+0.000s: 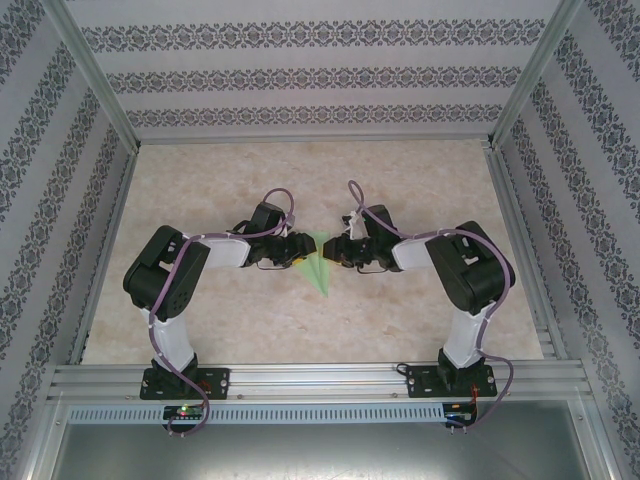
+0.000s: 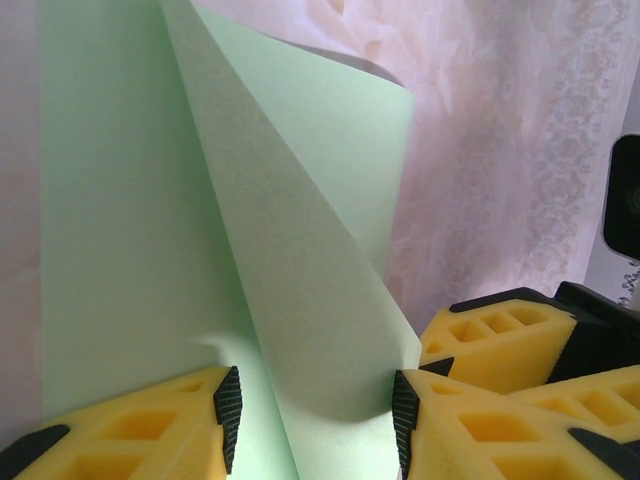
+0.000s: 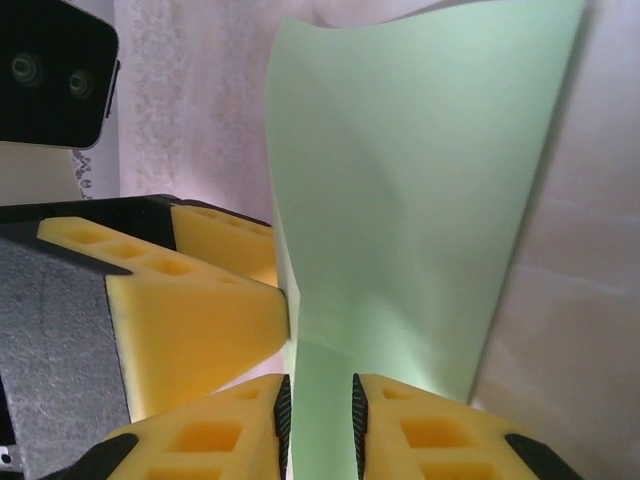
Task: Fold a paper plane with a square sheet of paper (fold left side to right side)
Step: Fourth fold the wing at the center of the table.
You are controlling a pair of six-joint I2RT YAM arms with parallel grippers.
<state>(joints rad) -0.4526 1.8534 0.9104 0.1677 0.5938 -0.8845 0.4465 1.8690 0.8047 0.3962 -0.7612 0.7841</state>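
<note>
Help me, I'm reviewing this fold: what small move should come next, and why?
Probably the right gripper should ease the raised flap of the thin pale mint-green paper sheet down flat: it stands curved and uncreased, while the left gripper straddles the sheet, jaws apart.

We see the sheet of paper [image 2: 120, 250] as thin, matt stock, finely grainy where its raised flap falls in shade and smooth where the light strikes it. The fingers [image 2: 480, 430] of the left pincer [image 2: 315, 420] are matt yellow plastic moulded with open pockets. Their pads [image 2: 230, 410] are black, finely ribbed and rubbery-looking. The right pincer [image 3: 320, 420] is made the same. The counter [image 1: 420, 170] has a smooth, pale, marble-patterned face. The arms [image 1: 165, 275] wear smooth black and white plastic shells, and the cables [image 1: 152, 335] a purple woven sleeve. The frame rails [image 1: 320, 378] are bare brushed metal. The walls [image 1: 300, 80] look matt and printed, paper or cloth, we cannot tell.
</note>
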